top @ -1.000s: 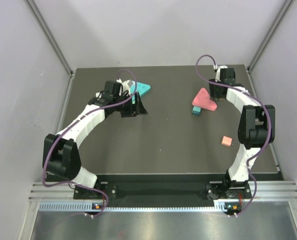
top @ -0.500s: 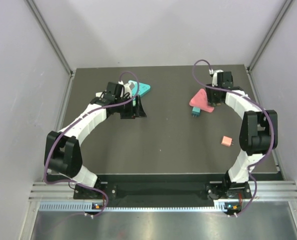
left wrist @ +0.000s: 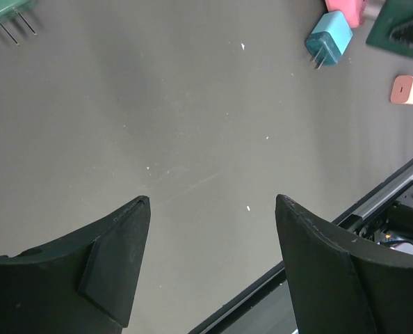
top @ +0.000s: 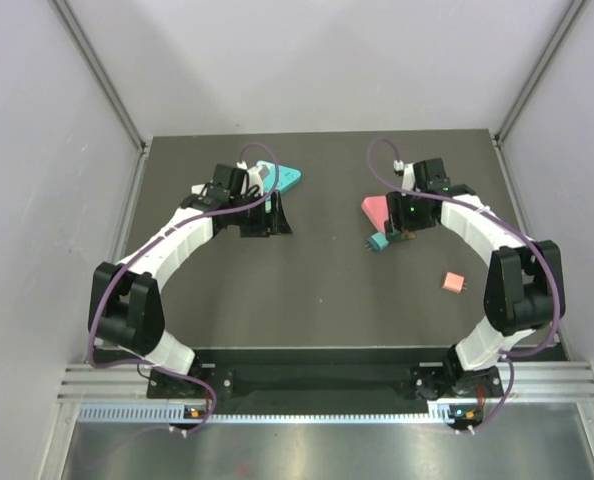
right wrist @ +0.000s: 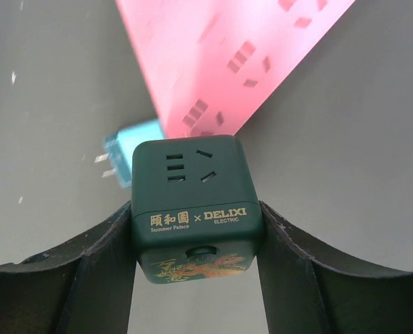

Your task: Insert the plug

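**Right arm swung left with the socket cube; pink block and blue plug shifted too**

Right gripper [top: 407, 212] has moved left and a bit nearer over the last second. The pink triangular plastic block [top: 374, 206] and small blue two-prong plug [top: 378, 242] slid left with it, likely nudged. Left arm barely changed.

Now:
- Right gripper is clamped on the dark green cube-shaped socket block [right wrist: 196, 181], fingers on two opposite sides. Its slotted face points back toward the wrist. Can't tell if the cube touches the block.
- Blue plug lies on the dark tabletop [top: 327, 290] just near of the pink block, prongs pointing left.
- Small salmon plug [top: 455, 283] lies well apart, near-right.
- Left gripper [left wrist: 210, 202] has its jaws apart and empty, low over bare tabletop near the teal triangular block [top: 288, 177], far left.

My read of the step: socket secured and being brought toward centre, no plug picked up yet. Which plug is meant, can't tell; blue is closest to the socket.

Next move calls for the left gripper to take a plug by its body, prongs free. The right arm then has to turn the slotted face toward it and hold firm. Prongs line up with the two-slot opening, straight push.
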